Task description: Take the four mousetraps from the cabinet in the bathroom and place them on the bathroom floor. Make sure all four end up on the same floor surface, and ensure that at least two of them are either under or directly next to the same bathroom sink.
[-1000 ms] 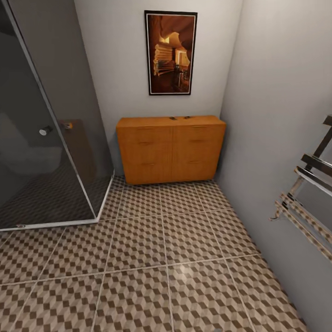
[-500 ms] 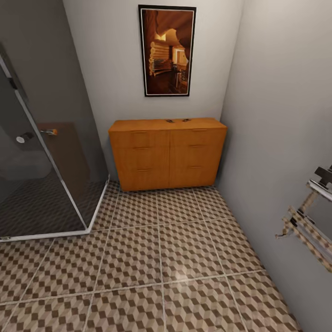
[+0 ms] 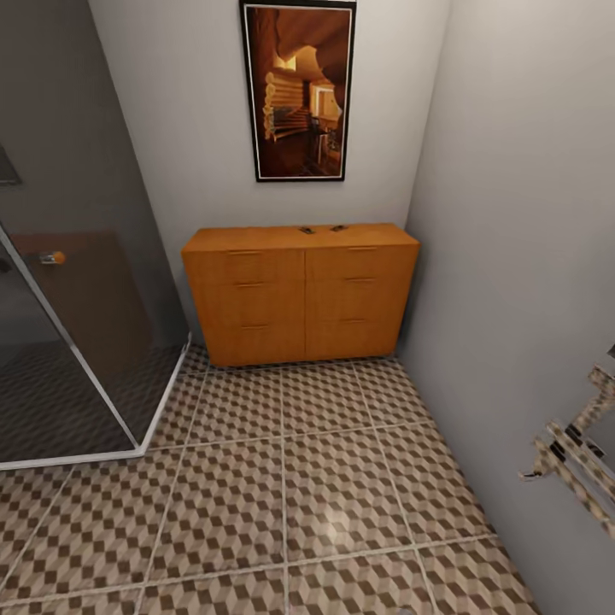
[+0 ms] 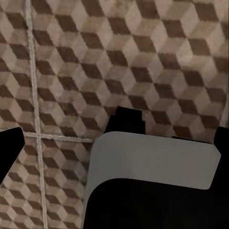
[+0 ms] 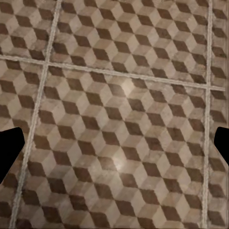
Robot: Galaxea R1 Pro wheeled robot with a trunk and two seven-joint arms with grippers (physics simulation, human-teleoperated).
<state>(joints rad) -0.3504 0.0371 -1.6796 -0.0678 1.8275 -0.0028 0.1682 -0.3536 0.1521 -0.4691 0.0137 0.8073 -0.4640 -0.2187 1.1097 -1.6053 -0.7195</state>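
Black tool [image 4: 114, 143] fingertips, grey-white body panel [image 4: 152, 160]

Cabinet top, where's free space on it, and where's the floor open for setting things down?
The cabinet top is bare on its left half and right end; two small dark objects sit near the back middle. The bathroom floor is open between the shower glass, the cabinet front and the right wall.

No text, label, brand, number or sign can be read; the framed picture [image 3: 298, 90] on the wall carries no legible writing.
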